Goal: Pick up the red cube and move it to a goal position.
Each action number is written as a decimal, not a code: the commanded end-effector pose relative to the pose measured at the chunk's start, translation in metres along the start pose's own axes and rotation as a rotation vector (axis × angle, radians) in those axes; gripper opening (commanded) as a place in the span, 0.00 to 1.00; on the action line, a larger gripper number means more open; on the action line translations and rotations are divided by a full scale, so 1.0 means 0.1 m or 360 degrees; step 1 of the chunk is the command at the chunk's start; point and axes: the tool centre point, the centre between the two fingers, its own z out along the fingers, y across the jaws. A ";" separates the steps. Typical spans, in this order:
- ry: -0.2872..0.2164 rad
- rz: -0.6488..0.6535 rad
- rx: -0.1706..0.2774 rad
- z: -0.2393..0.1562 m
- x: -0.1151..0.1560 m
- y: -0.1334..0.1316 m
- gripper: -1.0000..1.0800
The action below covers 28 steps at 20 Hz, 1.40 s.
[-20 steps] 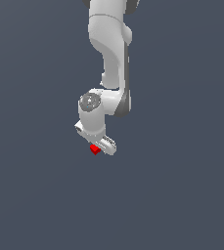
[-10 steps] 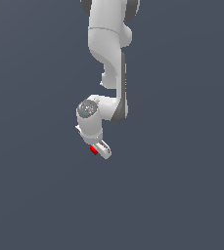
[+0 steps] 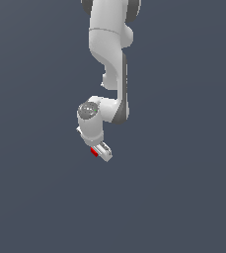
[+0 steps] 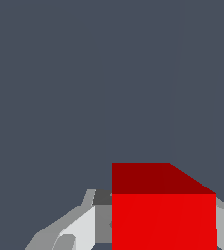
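The red cube (image 3: 94, 152) is a tiny bright red block held at the tip of the white gripper (image 3: 99, 151), below the arm's wrist in the exterior view. The gripper is shut on it. In the wrist view the red cube (image 4: 163, 215) fills the space between the two grey fingers (image 4: 79, 229), one on each side of it, with only plain grey-blue background behind. No goal marker shows in either view.
The white arm (image 3: 112, 59) hangs down from the top of the exterior view. Around it there is only a flat grey-blue backdrop with no other object or edge.
The arm's upper part has shifted slightly down in the exterior view and the wrist has turned, so the gripper tilts more. The cube stays held in nearly the same spot.
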 end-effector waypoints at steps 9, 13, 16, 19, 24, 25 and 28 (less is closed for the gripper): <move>0.0000 0.0000 0.0000 -0.14 -0.01 -0.01 0.00; -0.0001 0.0001 0.0001 -0.34 -0.02 -0.01 0.00; -0.0001 0.0002 0.0001 -0.56 -0.04 -0.02 0.00; -0.0001 0.0002 0.0001 -0.83 -0.06 -0.03 0.00; -0.0001 0.0004 0.0000 -1.39 -0.09 -0.05 0.00; -0.0001 0.0004 0.0000 -1.51 -0.10 -0.06 0.00; -0.0001 0.0005 -0.0001 -1.88 -0.12 -0.07 0.00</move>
